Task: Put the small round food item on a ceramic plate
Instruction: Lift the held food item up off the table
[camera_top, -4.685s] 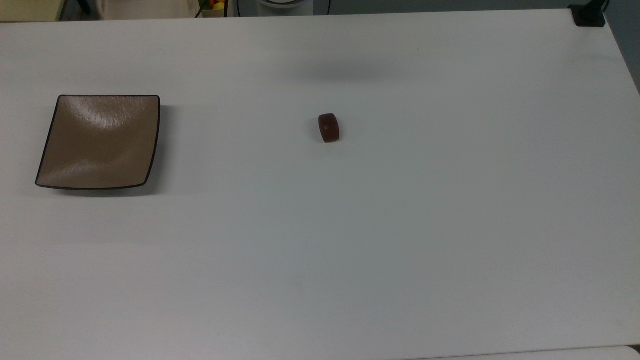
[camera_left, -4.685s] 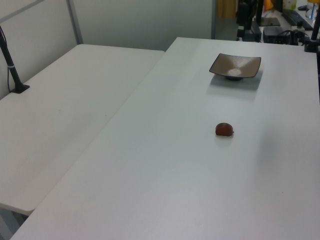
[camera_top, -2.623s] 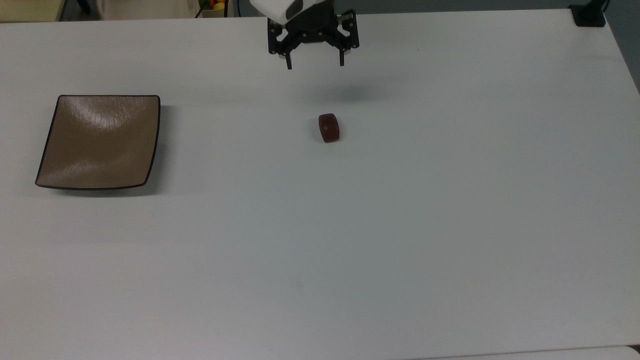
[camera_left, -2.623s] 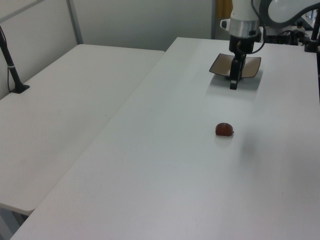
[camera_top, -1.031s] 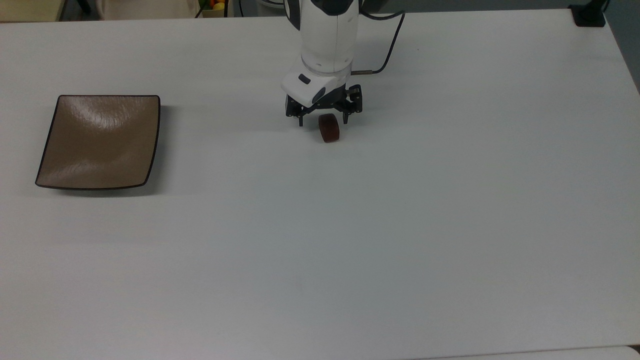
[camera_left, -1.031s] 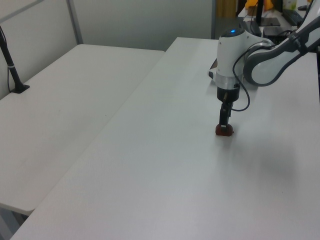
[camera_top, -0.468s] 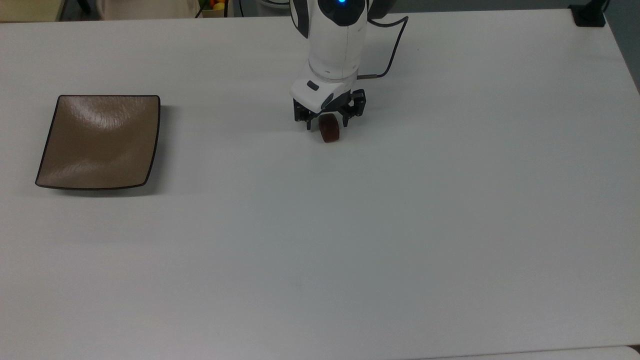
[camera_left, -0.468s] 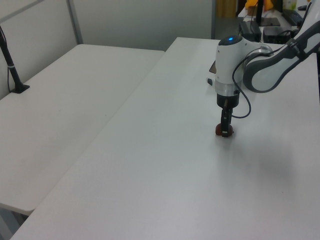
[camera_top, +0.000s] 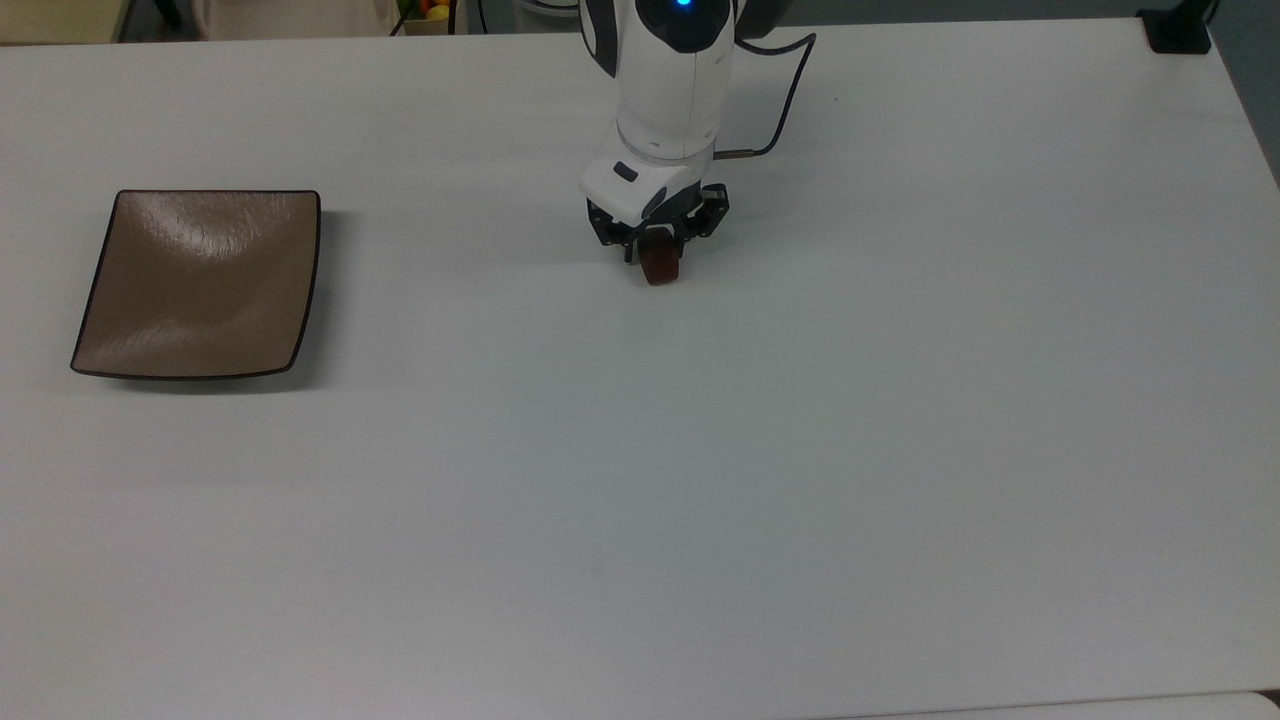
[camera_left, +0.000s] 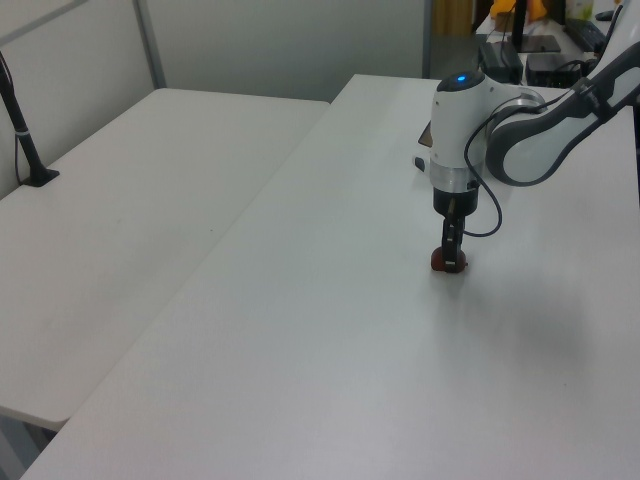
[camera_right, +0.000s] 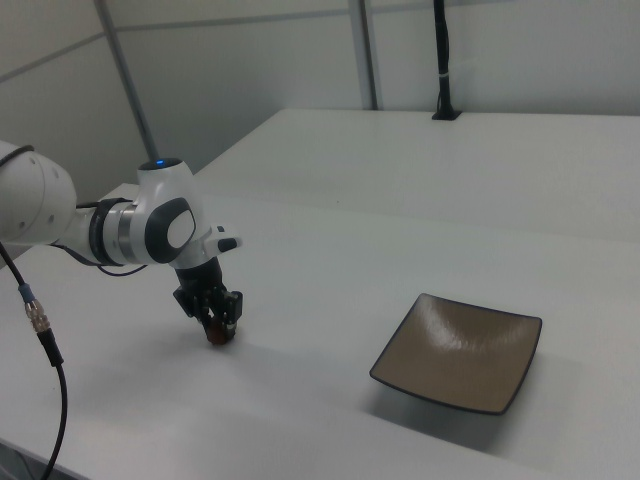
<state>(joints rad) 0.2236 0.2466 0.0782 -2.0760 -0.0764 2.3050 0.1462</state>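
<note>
The small round food item (camera_top: 660, 271) is a dark reddish-brown lump resting on the white table, near the middle of the top view. My gripper (camera_top: 657, 253) reaches straight down over it, its black fingers closing toward the item's two sides. The left view shows the gripper (camera_left: 450, 258) at table height with the food item (camera_left: 446, 265) between its tips. In the right view the gripper (camera_right: 217, 327) is closing on the food item (camera_right: 215, 338) low on the table. The square tan-brown ceramic plate (camera_top: 200, 285) lies bare at the top view's left, and the plate (camera_right: 460, 350) sits well to the right view's right of the gripper.
The white arm (camera_top: 668, 90) comes in from the top view's upper edge, with a black cable (camera_top: 775, 110) looping beside it. A second white table (camera_left: 130, 230) adjoins at the left view's left. A black post base (camera_top: 1178, 30) stands at the top view's far right corner.
Over the last second the gripper came down around the food item and its fingers closed in on it. The item and the plate have stayed in place.
</note>
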